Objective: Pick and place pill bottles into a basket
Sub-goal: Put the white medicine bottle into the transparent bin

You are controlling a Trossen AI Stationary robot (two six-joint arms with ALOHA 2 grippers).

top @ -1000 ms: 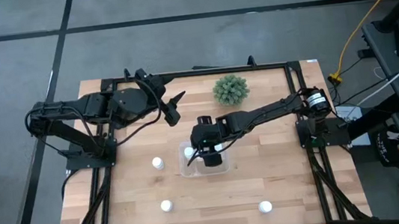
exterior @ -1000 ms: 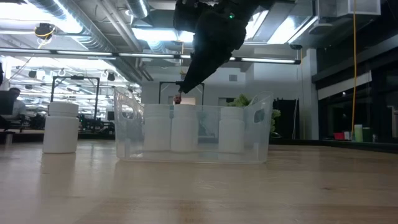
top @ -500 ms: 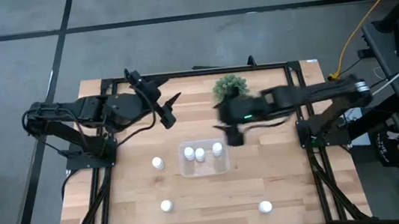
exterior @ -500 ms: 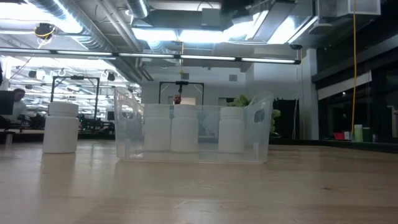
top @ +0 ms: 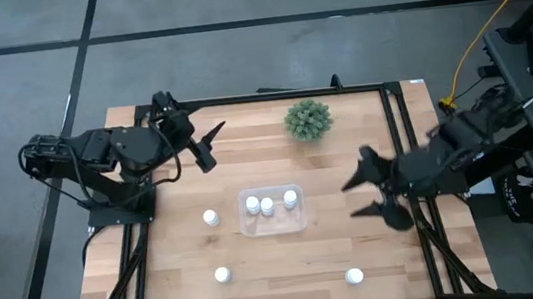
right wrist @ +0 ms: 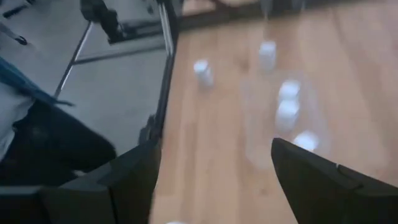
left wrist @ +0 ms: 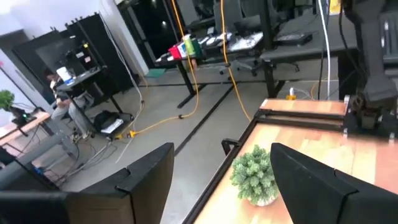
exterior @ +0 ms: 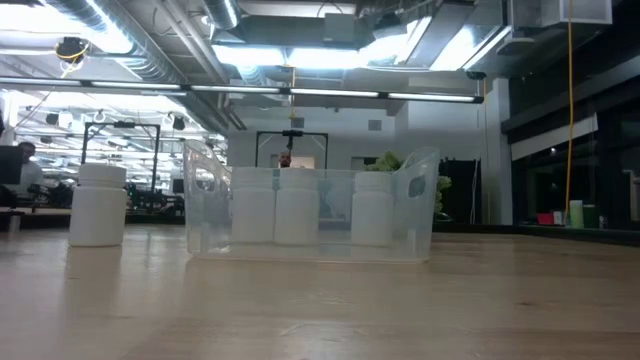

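The clear basket [top: 277, 225] sits at the table's middle with three white pill bottles [top: 267, 207] standing upright in it; the low view shows them [exterior: 297, 205] behind its wall [exterior: 310, 240]. Three more bottles stand on the table: one left of the basket [top: 211, 217], one at the near left [top: 222, 274], one at the near right [top: 354, 276]. My right gripper [top: 353, 198] is open and empty, right of the basket near the table's right edge. My left gripper [top: 214, 145] is open and empty over the far left.
A green spiky plant [top: 307, 120] stands at the far edge, behind the basket; it also shows in the left wrist view [left wrist: 255, 174]. A black metal frame [top: 402, 144] runs round the table. Bare wood lies between the basket and the near edge.
My right gripper has risen from over the basket and swung away toward the table's right edge, out of the low view. The three bottles stay standing in the basket. My left gripper has drawn back a little toward the table's left edge.
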